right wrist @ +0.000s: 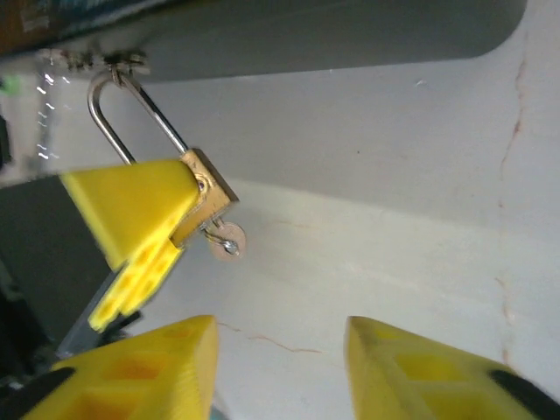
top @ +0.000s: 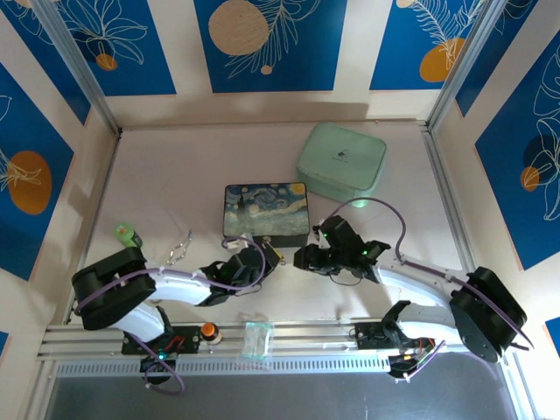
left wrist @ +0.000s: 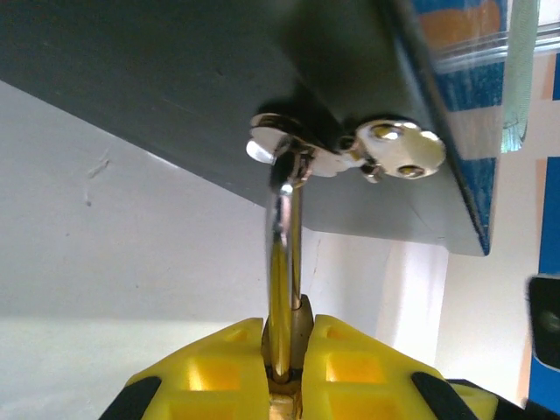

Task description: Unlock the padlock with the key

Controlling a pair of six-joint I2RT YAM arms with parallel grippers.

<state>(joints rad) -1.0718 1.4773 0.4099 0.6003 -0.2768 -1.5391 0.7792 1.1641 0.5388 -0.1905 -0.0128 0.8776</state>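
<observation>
The brass padlock (right wrist: 207,196) hangs by its silver shackle (right wrist: 131,114) from the clasp (left wrist: 289,149) on the front of the painted box (top: 265,213). My left gripper (left wrist: 291,346) is shut on the padlock's body (left wrist: 303,325), its yellow fingers (right wrist: 131,210) on either side. The small pale key (right wrist: 229,239) sticks out of the padlock's bottom end, its round head free. My right gripper (right wrist: 280,367) stands open a short way from the key, touching nothing. In the top view the left gripper (top: 262,260) and right gripper (top: 308,256) face each other in front of the box.
A mint-green case (top: 343,162) lies behind the box to the right. A metal ring (top: 179,248) and a green object (top: 128,234) lie at the left. A clear plastic bag (top: 258,339) and an orange knob (top: 208,331) sit on the near rail.
</observation>
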